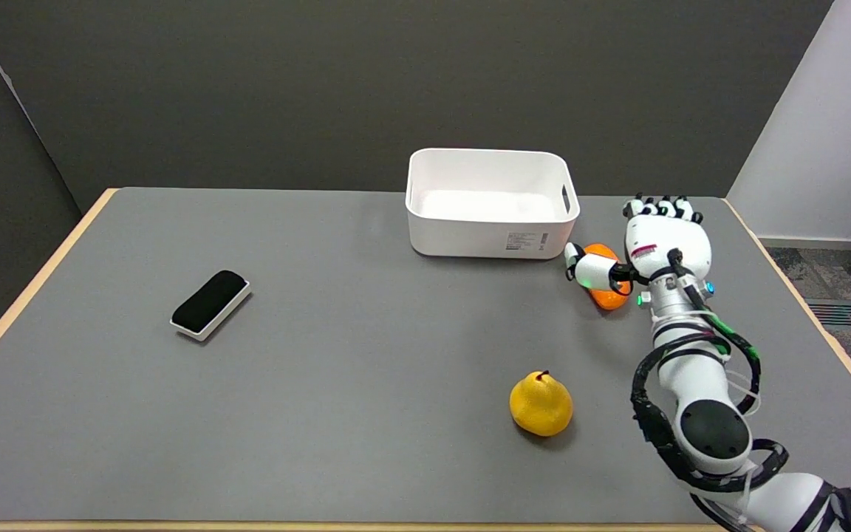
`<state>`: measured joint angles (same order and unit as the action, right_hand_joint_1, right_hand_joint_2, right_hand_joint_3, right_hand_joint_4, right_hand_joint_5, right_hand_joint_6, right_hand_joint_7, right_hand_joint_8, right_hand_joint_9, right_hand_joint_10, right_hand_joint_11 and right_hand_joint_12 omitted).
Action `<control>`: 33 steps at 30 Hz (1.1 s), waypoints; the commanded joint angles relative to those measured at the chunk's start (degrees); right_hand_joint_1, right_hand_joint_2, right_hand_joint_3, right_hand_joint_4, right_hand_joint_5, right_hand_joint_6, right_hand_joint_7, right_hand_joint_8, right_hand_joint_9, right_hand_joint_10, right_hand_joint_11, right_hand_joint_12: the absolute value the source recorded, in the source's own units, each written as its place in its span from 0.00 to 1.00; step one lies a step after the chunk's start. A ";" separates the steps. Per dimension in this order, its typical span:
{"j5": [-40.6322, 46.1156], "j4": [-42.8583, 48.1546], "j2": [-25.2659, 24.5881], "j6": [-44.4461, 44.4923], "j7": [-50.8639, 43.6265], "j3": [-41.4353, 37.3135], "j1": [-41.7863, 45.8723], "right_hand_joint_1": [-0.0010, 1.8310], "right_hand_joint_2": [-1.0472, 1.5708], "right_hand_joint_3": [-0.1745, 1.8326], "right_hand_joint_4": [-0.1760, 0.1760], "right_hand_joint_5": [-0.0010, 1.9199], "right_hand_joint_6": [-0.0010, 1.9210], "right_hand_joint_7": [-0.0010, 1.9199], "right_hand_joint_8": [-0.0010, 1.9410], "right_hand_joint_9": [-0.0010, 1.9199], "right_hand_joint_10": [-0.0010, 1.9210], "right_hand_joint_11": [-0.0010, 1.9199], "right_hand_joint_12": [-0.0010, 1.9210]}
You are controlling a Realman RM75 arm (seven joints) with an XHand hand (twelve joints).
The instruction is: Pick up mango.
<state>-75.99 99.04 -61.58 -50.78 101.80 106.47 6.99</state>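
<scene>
Grey table [322, 384] with pale wood edging, dark wall behind, a lighter wall panel at the right.

Obscured: the mango [607, 294], orange, is partly covered by the right hand [654, 255] and its thumb, so only its upper and lower portions show. It lies on the table just beside the near right corner of the bin [490, 222]; whether it touches the bin cannot be told. The arm is cut off at the lower right corner of the picture. The label on the bin's front wall is too small to read.

Count: one mango, one pear [541, 404], one white bin, one black eraser [210, 304] on a white base, one hand in view.

Hand: seen from the back, fingers [662, 207] pointing away and curled slightly at the tips, the thumb [594, 270] spread out to the left and lying across the mango's middle. Whether thumb or palm actually presses on the fruit cannot be told. The fingers are apart and no grip on it is evident.

The pear stands near the front, well apart from the mango. The eraser lies far left.
</scene>
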 commanded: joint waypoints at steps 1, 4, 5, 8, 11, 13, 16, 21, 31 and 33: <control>5.01 -9.22 -1.53 -6.40 4.20 4.24 -4.52 0.11 0.64 0.45 0.00 0.10 0.24 0.15 0.26 0.06 0.47 0.01 0.67; 6.75 -11.33 -1.85 -6.14 4.20 4.54 -6.28 0.10 0.64 0.45 0.00 0.09 0.23 0.10 0.24 0.02 0.43 0.00 0.64; 7.26 -12.22 -1.91 -6.14 4.20 4.91 -7.05 0.09 0.62 0.50 0.00 0.06 0.24 0.07 0.24 0.01 0.39 0.00 0.61; 8.24 -14.88 -1.91 -6.13 4.22 6.49 -9.47 0.10 0.61 0.51 0.00 0.03 0.21 0.03 0.22 0.00 0.32 0.00 0.59; 9.26 -17.04 -1.91 -5.50 4.28 7.50 -11.94 0.10 0.60 0.51 0.00 0.02 0.14 0.02 0.19 0.00 0.27 0.00 0.57; 9.85 -17.63 -1.90 -4.68 4.28 7.71 -12.97 0.10 0.60 0.51 0.00 0.02 0.13 0.02 0.19 0.00 0.27 0.00 0.57; 10.96 -18.49 -1.82 -4.15 4.28 8.30 -14.35 0.10 0.60 0.51 0.00 0.02 0.12 0.01 0.18 0.00 0.27 0.00 0.57; 12.16 -19.84 -1.91 -4.15 4.28 9.14 -15.16 0.10 0.60 0.51 0.00 0.02 0.12 0.02 0.19 0.00 0.28 0.00 0.57; 11.68 -20.12 -2.01 -5.12 4.28 9.51 -14.73 0.19 0.65 0.45 0.00 0.06 0.23 0.13 0.25 0.07 0.47 0.09 0.75; 11.68 -20.36 -2.17 -5.46 4.28 9.55 -14.57 0.20 0.65 0.45 0.00 0.06 0.24 0.13 0.26 0.07 0.48 0.10 0.76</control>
<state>-65.97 81.78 -63.36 -55.27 105.79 114.38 -5.66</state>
